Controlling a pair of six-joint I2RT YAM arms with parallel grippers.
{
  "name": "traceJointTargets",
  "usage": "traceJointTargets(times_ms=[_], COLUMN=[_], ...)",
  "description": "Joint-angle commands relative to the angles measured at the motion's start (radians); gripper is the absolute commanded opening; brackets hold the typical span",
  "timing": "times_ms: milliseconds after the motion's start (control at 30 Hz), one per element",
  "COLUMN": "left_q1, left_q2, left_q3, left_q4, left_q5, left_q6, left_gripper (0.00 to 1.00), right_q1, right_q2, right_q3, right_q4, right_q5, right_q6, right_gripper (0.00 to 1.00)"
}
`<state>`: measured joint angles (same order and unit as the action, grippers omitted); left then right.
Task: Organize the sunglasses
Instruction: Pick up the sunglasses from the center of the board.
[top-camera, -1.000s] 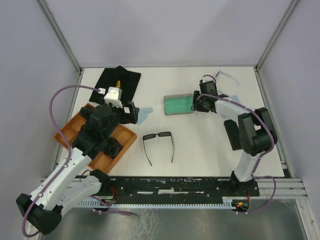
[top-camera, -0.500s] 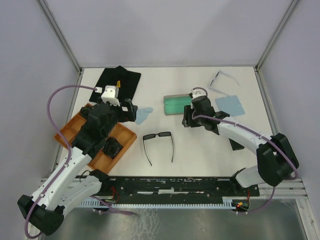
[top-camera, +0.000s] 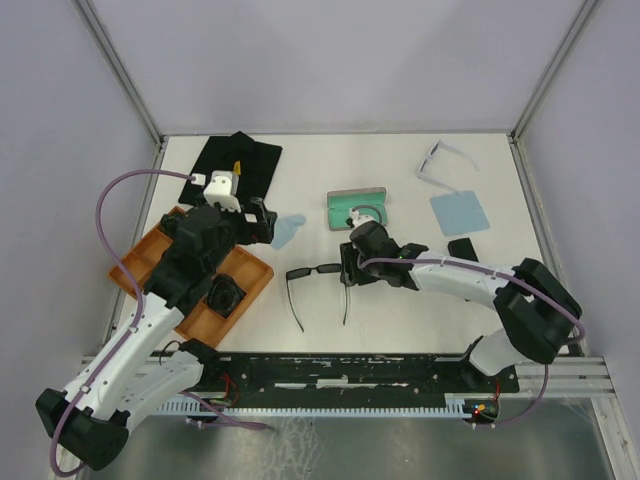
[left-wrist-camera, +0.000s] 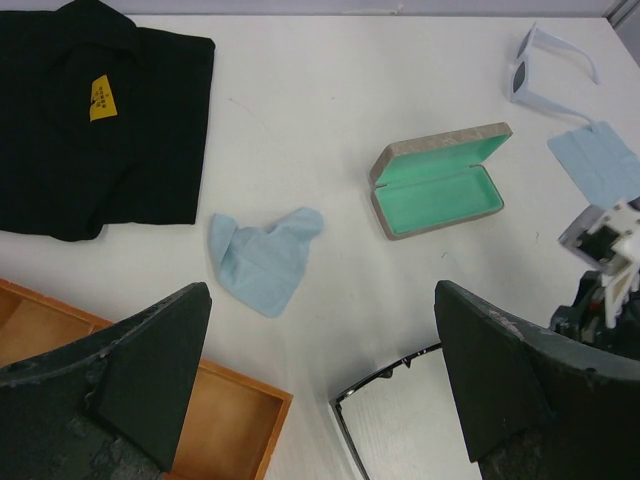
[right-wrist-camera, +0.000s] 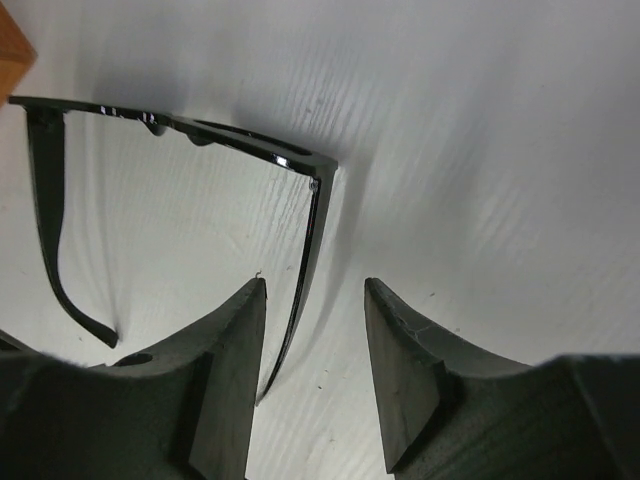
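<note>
The black-framed sunglasses lie unfolded at the table's middle, arms pointing toward me; they also show in the right wrist view and partly in the left wrist view. My right gripper is open, low over the table, its fingers either side of the glasses' right arm without touching it. The lavender-white glasses lie unfolded at the far right. My left gripper is open and empty, held above the table near the tray's corner.
An open grey case with a green lining sits beyond the black glasses. A crumpled blue cloth, a flat blue cloth, a black cloth, a wooden tray and a small black object lie around.
My right arm has swung from the green case down and left to the black glasses, and its fingers now straddle their right arm. The left arm has hardly moved.
</note>
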<state>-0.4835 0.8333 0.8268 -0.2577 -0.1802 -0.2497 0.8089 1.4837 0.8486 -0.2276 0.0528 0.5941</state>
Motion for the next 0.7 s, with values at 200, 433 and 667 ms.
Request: traceJointTargets(times_ms=[200,433,667], left_q1=[0.009,0.012,0.016], left_q2=[-0.002,-0.004,-0.003], left_q3=[-0.004,-0.003,-0.005], left_q4=[0.054,0.054,0.056], left_q5=[0.011,0.014,0.019], left_q6=[-0.034,-0.034,-0.036], left_gripper=[0.99,0.99,0.99], right_q1=[0.054,0.059,0.052], right_q2=[0.122,0.112,0.086], right_q3=[0.072,0.093,0.111], right_q4=[0.058,0.041,0.010], right_q5=[0.071,0.112,0.154], right_q6=[0.030,0.017,-0.014], right_gripper=[0.41,0.16,0.06])
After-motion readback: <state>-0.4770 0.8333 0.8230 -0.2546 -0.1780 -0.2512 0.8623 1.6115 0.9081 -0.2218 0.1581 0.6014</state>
